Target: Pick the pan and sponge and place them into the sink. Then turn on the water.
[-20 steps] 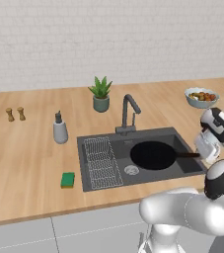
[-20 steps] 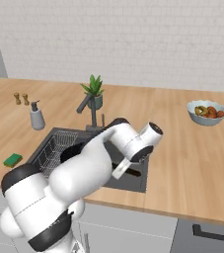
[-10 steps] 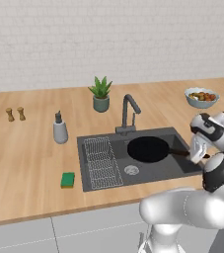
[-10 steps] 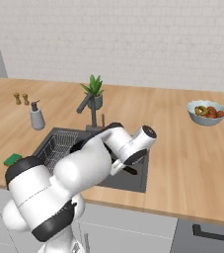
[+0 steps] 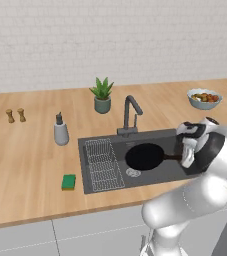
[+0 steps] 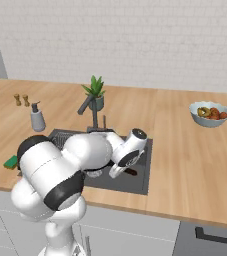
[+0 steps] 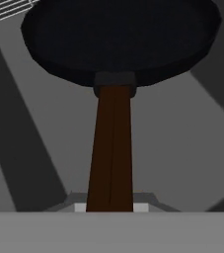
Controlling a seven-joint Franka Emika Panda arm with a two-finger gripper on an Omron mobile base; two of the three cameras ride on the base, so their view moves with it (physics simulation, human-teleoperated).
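The black pan [image 5: 145, 156] lies low inside the dark grey sink [image 5: 171, 173], over its right half beside the wire rack [image 5: 102, 162]. Its long dark handle [image 7: 111, 148] runs back to my gripper [image 7: 111, 207], which is shut on the handle's end. In the left base view the gripper [image 5: 181, 157] hangs over the sink's right side. The green sponge [image 5: 68, 181] rests on the wooden counter left of the sink, also seen as the sponge [image 6: 10, 161]. No water falls from the dark faucet [image 5: 130, 112].
A grey soap dispenser [image 5: 60, 131] stands left of the sink and a potted plant [image 5: 102, 95] behind it. A fruit bowl [image 5: 204, 98] sits at the back right, and two small shakers [image 5: 15, 115] at the far left. The steel drain [image 5: 133, 172] lies near the pan.
The arm has lowered and carried the pan a little to the left, deeper into the sink basin. The gripper stays on the handle. The sponge has not moved.
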